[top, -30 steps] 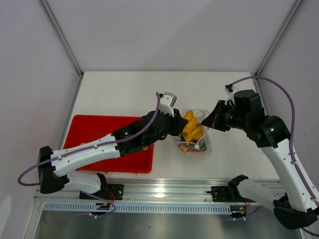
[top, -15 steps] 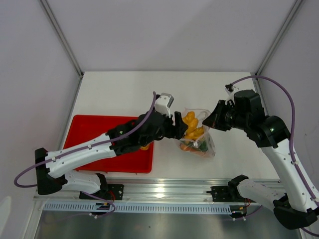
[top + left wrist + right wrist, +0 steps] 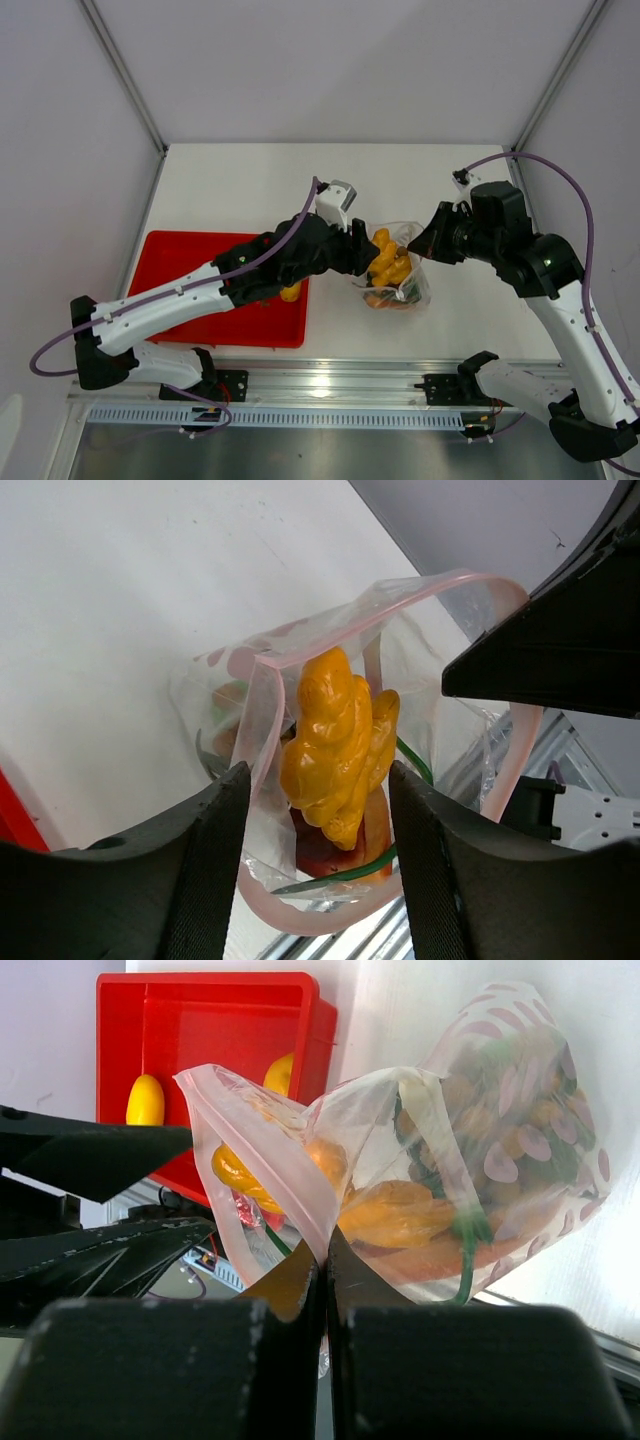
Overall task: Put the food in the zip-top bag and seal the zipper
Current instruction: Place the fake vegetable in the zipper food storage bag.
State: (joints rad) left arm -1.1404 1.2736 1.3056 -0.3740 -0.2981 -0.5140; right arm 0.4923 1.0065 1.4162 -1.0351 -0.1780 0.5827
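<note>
Pinching the zip-top bag (image 3: 520,1080) rim, right tool (image 3: 325,1252) clamped; left tool (image 3: 318,780) apart; yellow food (image 3: 145,1100) in tray (image 3: 200,990) outside left-wrist view.

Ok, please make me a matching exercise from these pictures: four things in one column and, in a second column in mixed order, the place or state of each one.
Column one
1. left pincer
2. right pincer
3. red tray
4. bumpy yellow toy food

Column two
A. shut on the edge of the zip-top bag
B. standing upright inside the bag
C. open, at the bag's mouth
D. lying on the table, on the robot's left side

Pairs: 1-C, 2-A, 3-D, 4-B
</note>
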